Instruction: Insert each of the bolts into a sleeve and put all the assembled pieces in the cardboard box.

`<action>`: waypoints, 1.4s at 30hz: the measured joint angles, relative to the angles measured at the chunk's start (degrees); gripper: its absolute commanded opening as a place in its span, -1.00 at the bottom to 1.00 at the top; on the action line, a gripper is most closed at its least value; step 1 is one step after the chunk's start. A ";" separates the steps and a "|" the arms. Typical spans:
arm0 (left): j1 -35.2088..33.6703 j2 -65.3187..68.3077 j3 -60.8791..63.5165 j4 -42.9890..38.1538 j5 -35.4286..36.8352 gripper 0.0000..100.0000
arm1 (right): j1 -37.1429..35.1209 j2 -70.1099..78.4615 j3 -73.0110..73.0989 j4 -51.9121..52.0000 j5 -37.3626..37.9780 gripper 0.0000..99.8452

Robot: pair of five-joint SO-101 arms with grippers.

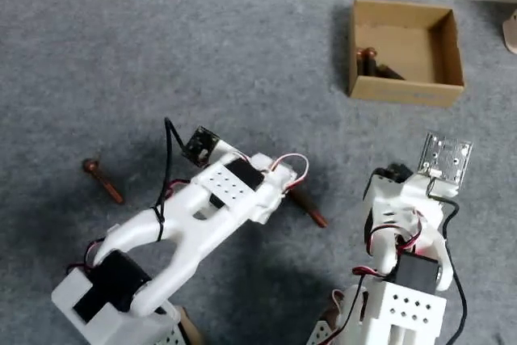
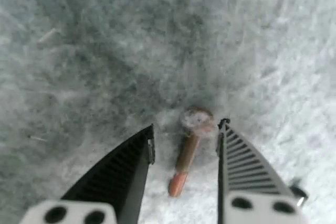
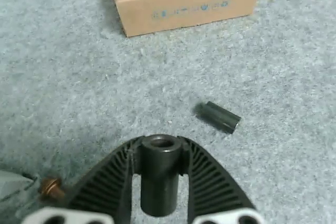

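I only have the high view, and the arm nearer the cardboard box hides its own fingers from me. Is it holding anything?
Observer: Yes. The right gripper is shut on a black sleeve.
Operator: And the other arm?
Observer: The left gripper is open, with its fingers on either side of a bolt lying on the carpet.
Operator: Anything else loose that I'm missing?
Observer: A second sleeve lies on its side between the right gripper and the cardboard box.
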 measured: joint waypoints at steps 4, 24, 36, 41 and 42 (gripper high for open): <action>2.02 0.44 -0.62 -0.62 -0.53 -0.61 | 0.09 0.00 0.00 0.00 0.00 -0.99; 8.00 6.86 -0.62 -6.24 -0.53 -0.70 | 2.11 0.00 0.00 -2.29 0.00 -0.99; 3.69 18.11 -11.69 -6.33 -0.44 -0.91 | 2.55 -0.09 0.70 -2.37 0.00 -0.99; 3.16 22.95 -15.91 -6.33 -0.44 -0.91 | 2.55 0.00 2.11 -2.37 0.00 -0.99; 2.99 23.65 -16.35 -6.33 -0.35 -0.91 | 2.55 0.00 2.11 -2.37 0.00 -0.99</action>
